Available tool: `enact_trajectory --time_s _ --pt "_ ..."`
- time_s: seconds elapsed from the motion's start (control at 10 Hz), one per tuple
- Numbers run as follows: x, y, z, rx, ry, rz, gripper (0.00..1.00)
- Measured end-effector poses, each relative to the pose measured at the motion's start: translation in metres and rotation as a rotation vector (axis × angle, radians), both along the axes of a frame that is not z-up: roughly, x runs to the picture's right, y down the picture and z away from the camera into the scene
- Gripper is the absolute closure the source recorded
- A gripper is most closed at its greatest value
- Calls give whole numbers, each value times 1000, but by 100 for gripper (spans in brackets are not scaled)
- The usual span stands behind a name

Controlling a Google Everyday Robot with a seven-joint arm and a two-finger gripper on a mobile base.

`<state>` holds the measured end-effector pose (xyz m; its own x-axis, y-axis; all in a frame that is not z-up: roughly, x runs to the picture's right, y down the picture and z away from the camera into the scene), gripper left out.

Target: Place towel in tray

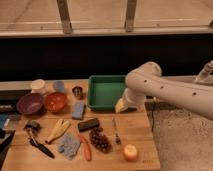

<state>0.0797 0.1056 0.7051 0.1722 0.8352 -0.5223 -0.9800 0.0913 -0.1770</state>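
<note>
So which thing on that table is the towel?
The gripper hangs by the green tray's right rim; look instead toward the wooden table's front edge, left of centre. There the towel lies between the banana and the carrot: the only crumpled blue-grey cloth.

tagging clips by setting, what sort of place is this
Likely a robot test area by a window, not a home: a wooden table laid with a green tray, bowls and grapes as props. The gripper hangs at the tray's right edge.
</note>
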Motion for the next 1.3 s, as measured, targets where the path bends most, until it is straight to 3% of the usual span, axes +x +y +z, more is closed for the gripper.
enact_trajectory --time_s 0.2,1.0,1.3 --pt "-50 11 -12 9 -81 -90 34" --pt "-52 13 -12 11 -88 -114 34" --pt "-96 22 -17 20 -161 -246 34"
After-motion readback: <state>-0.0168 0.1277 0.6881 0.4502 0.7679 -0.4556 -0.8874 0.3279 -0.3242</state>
